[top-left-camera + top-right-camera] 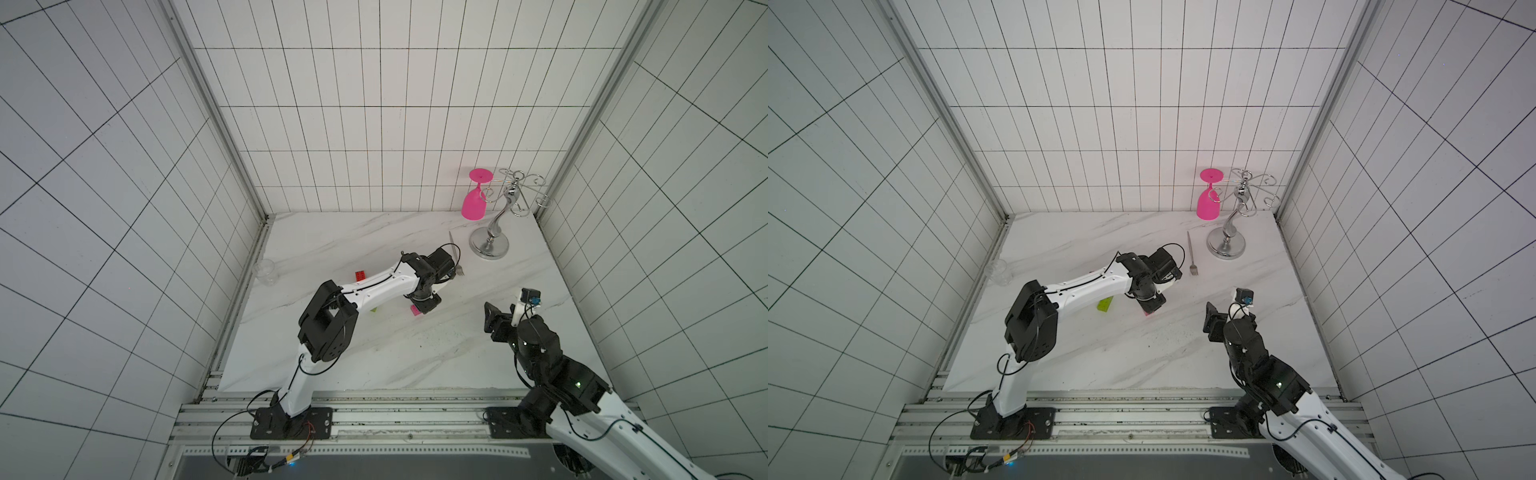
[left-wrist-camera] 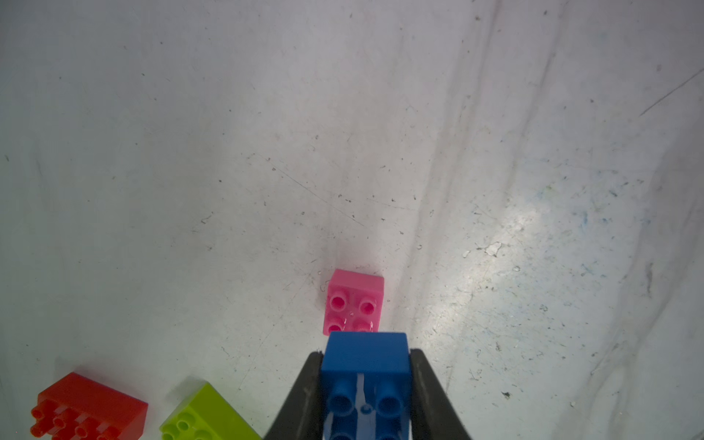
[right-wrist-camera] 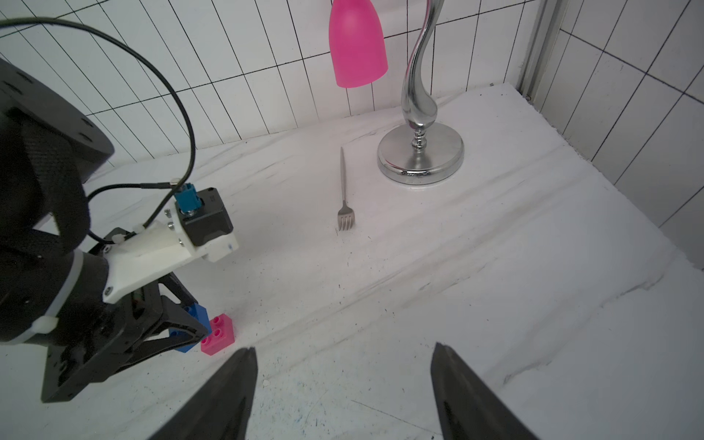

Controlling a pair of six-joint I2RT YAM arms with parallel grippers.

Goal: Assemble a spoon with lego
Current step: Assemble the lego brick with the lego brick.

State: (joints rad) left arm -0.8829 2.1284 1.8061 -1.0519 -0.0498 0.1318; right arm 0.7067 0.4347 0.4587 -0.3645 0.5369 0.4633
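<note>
It looked like a robotics lab dressed as a kitchen: white tiled walls (image 1: pixel 374 124) boxed a marble counter (image 1: pixel 374 353), while aluminium rails (image 1: pixel 415 409) along the frame's bottom carried the left arm (image 1: pixel 374 286) and right arm (image 1: pixel 602 436).

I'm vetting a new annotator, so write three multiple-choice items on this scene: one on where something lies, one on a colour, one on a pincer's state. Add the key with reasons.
1. Where does the fork lie?
A. beside the base of the chrome stand
B. inside the clear cup
C. across the red brick

2. What colour is the brick in the left pincer?
A. red
B. blue
C. lime green

3. How is the right pincer?
A. shut on a pink brick
B. open and empty
C. shut on nothing

Key:
1 A, the right wrist view shows it flat by the stand's foot.
2 B, the left wrist view shows the blue brick clamped between the fingers.
3 B, its fingers stand wide apart with nothing between them.
</note>
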